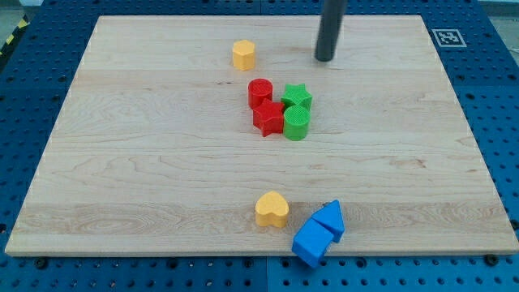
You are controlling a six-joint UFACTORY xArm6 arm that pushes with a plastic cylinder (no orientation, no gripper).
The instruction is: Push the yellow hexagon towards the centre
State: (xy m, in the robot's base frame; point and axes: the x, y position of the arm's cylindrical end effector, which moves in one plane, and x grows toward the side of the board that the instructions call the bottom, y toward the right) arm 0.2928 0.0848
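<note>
The yellow hexagon [243, 55] lies near the view's top, left of the middle of the wooden board [122, 162]. My tip [325, 58] rests on the board about a hundred pixels to the right of the hexagon, apart from it. A red cylinder [259, 91], a red star [268, 118], a green star [297, 96] and a green cylinder [297, 123] sit clustered at the board's centre, below and between the hexagon and my tip.
A yellow heart [272, 209] lies near the view's bottom edge. Two blue blocks [319, 233] sit just right of it, at the board's bottom edge. A blue pegboard table surrounds the board.
</note>
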